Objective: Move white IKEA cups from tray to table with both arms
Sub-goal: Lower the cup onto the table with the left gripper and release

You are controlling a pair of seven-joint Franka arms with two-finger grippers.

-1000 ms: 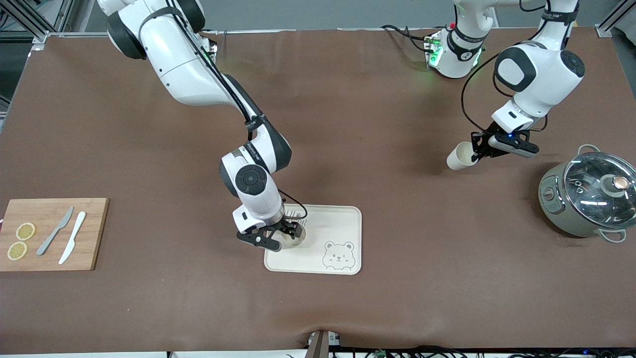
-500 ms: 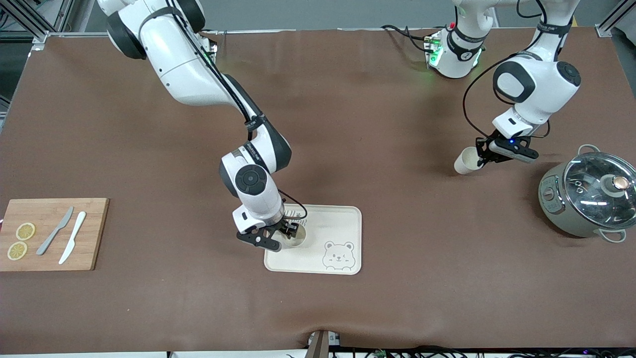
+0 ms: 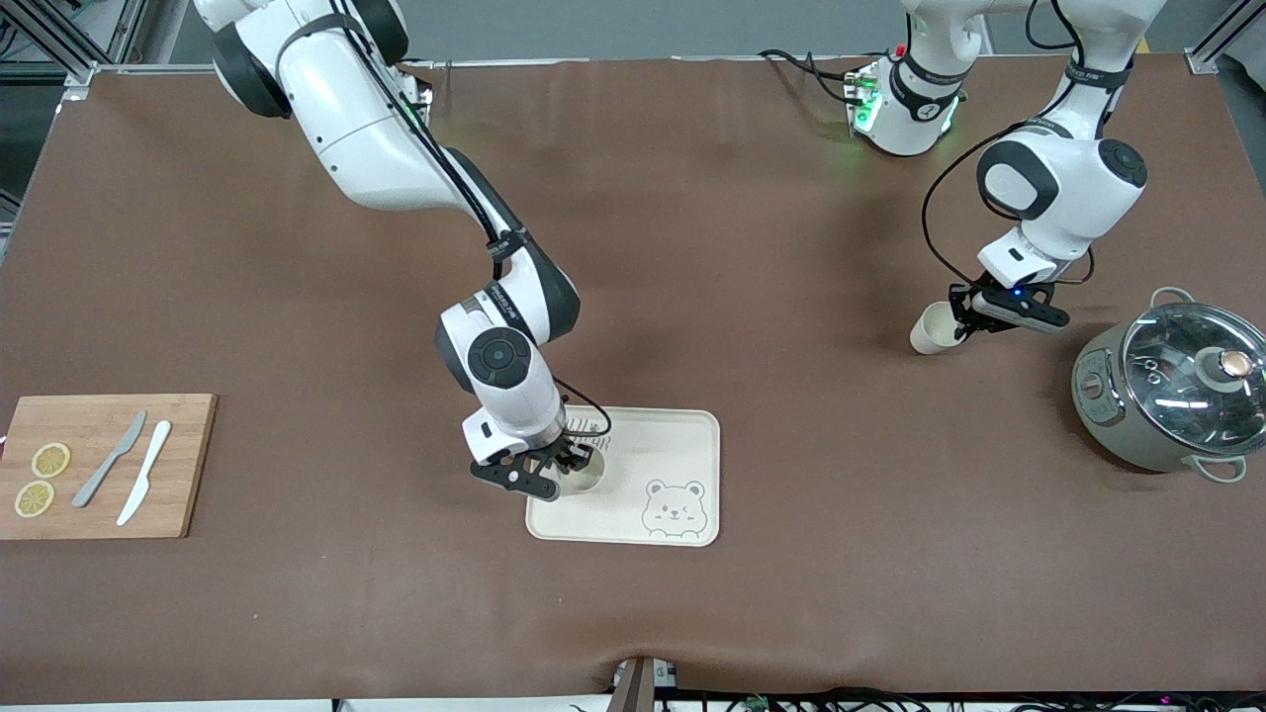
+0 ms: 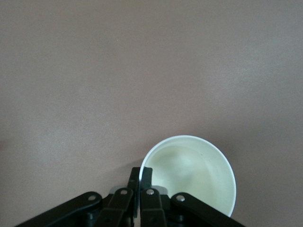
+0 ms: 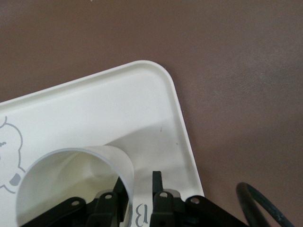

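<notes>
One white cup (image 3: 586,478) stands upright on the cream bear-printed tray (image 3: 673,440), at the tray's edge toward the right arm's end. My right gripper (image 3: 574,461) is open around its rim. In the right wrist view one finger (image 5: 120,189) is inside the cup (image 5: 61,184) and the other finger (image 5: 157,184) stands clear of the wall. My left gripper (image 3: 957,318) is shut on the rim of the second white cup (image 3: 931,331), low over bare table beside the pot. The left wrist view shows its fingertips (image 4: 141,174) pinching the rim of that cup (image 4: 194,175). I cannot tell whether that cup touches the table.
A grey pot with a glass lid (image 3: 1172,386) stands toward the left arm's end, close to the left gripper. A wooden cutting board (image 3: 99,494) with two knives and lemon slices lies at the right arm's end. A bear print (image 3: 673,509) marks the tray's nearer part.
The left arm has carried its cup lower and a little toward the pot, turning it more upright. The right gripper has barely shifted at the cup on the tray.
</notes>
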